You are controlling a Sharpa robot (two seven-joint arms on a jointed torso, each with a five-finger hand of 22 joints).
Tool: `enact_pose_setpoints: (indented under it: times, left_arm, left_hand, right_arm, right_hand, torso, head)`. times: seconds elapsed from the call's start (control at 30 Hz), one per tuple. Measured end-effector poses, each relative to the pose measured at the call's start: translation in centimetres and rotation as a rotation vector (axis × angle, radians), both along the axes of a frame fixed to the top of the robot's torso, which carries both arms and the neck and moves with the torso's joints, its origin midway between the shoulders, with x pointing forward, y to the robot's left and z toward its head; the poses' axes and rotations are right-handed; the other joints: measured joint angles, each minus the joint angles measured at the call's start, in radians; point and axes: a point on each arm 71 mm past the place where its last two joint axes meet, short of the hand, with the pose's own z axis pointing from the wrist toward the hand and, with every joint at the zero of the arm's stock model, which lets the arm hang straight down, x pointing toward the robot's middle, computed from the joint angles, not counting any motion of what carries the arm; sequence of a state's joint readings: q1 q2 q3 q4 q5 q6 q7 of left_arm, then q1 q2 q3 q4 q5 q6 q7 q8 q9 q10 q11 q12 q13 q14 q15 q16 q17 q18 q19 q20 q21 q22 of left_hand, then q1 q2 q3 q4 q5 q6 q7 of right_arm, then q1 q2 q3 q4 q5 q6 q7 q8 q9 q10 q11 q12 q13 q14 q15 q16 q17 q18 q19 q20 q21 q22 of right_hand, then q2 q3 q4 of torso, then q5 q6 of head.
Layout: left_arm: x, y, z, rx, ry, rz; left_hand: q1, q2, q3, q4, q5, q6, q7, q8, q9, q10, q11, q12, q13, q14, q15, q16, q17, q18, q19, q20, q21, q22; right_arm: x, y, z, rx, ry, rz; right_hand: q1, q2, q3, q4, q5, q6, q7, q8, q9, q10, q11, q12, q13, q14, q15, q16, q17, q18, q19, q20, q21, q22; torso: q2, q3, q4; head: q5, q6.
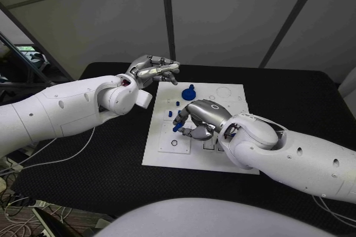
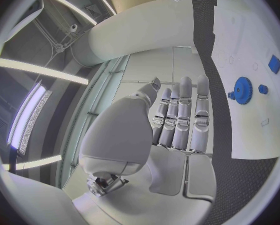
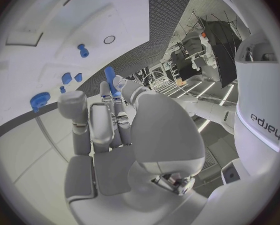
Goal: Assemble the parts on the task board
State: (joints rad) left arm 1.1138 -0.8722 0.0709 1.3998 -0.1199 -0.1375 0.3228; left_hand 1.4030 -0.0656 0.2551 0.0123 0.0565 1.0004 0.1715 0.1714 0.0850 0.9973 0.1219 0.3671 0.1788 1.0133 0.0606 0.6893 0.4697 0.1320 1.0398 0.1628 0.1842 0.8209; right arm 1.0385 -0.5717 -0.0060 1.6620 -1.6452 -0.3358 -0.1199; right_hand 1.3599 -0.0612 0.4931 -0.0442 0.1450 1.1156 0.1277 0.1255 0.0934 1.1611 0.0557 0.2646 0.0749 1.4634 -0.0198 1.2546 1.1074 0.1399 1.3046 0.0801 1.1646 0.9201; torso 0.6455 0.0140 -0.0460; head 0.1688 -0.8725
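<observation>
Black table (image 1: 297, 103) w/ flat white task board (image 1: 215, 160); right hand (image 1: 199, 116) pinches blue peg (image 3: 109, 80).

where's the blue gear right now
In the head view the blue gear stands on the far part of the white task board, just beyond the right hand and right of the raised left hand.

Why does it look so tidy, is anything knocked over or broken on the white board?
Nothing stands out. The white task board lies flat on the black table, the blue toothed wheel and small blue pieces sit on it, and the right hand holds a blue peg. The left hand holds nothing.
</observation>
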Motion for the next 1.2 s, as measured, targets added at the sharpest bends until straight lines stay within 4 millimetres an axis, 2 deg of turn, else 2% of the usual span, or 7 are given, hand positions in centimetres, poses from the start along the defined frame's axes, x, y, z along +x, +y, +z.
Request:
enact_pose_setpoints:
  times: [0.4, 1.2]
  left_arm:
    - [0.0, -0.1, 0.0, -0.001, 0.000, -0.002]
    - [0.1, -0.2, 0.0, -0.002, 0.000, -0.004]
  left_hand:
    - [0.000, 0.000, 0.000, 0.000, 0.000, 0.000, 0.000, 0.000, 0.000, 0.000, 0.000, 0.000, 0.000, 0.000, 0.000, 0.000, 0.000, 0.000, 0.000, 0.000, 0.000, 0.000]
    - [0.000, 0.000, 0.000, 0.000, 0.000, 0.000, 0.000, 0.000, 0.000, 0.000, 0.000, 0.000, 0.000, 0.000, 0.000, 0.000, 0.000, 0.000, 0.000, 0.000, 0.000, 0.000]
  right_arm:
    - [-0.5, 0.5, -2.3, -0.047, 0.037, 0.029]
    - [-0.4, 0.6, -3.1, -0.111, 0.045, 0.050]
  right_hand:
    - [0.001, -0.001, 0.000, 0.000, 0.004, 0.001, -0.001, 0.001, 0.000, 0.000, 0.000, -0.002, 0.001, 0.000, 0.000, 0.000, 0.000, 0.000, 0.000, 0.000, 0.000, 0.000]
    - [0.008, -0.009, 0.002, -0.002, 0.004, 0.001, -0.001, 0.002, 0.000, 0.004, 0.004, -0.002, 0.000, 0.000, 0.000, 0.000, -0.001, 0.000, 0.000, 0.000, 0.000, -0.001]
  torso:
    - [0.000, 0.0010, -0.0013]
    - [0.000, 0.0006, -0.0013]
  head:
    - [0.023, 0.000]
    - [0.029, 0.000]
